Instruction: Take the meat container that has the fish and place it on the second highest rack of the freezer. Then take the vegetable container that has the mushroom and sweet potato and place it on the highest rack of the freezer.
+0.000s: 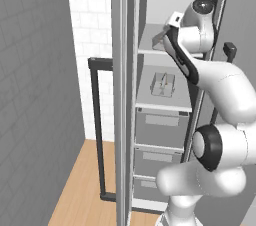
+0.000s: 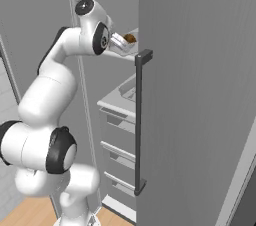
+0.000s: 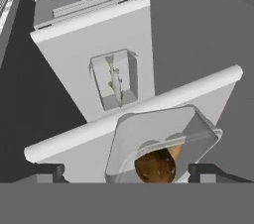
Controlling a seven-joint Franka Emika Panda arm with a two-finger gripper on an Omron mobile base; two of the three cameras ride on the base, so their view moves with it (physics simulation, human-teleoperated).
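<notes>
Gripper [image 3: 124, 171] is sitting wide open over the clear plastic vegetable container [image 3: 161, 143], a dark fingertip showing either side of it and neither touching, so nothing is being held. That container, with the orange-brown sweet potato lump [image 3: 156, 165] in it, is resting on the upper pale-grey shelf board, the highest rack [image 3: 134, 106], right at its front edge; from the right base view it is hanging close to the lip [image 2: 127, 42]. I cannot pick out the mushroom. The other clear container with the small silvery fish [image 3: 115, 83] is lying on the lower pale-grey shelf board, the second highest rack [image 1: 162, 101], roughly mid-board, with grey drawer fronts directly under it. So both placements are looking done inside the tall grey freezer [image 1: 165, 95], and the step in hand reads as release and retreat. To do it well: keep the jaws fully spread while backing out, and pull straight back along the approach line so neither fingertip is clipping the container wall and dragging it off the front edge. Avoid dropping the wrist while leaving, since the shelf lip is right beneath. Main risk, as I judge it: the container is sitting so near the front edge that a light nudge could tip it out. The open door with its dark vertical bar handle [image 2: 140, 120] is standing close to the arm's right side, so the elbow needs watching on the way out.
</notes>
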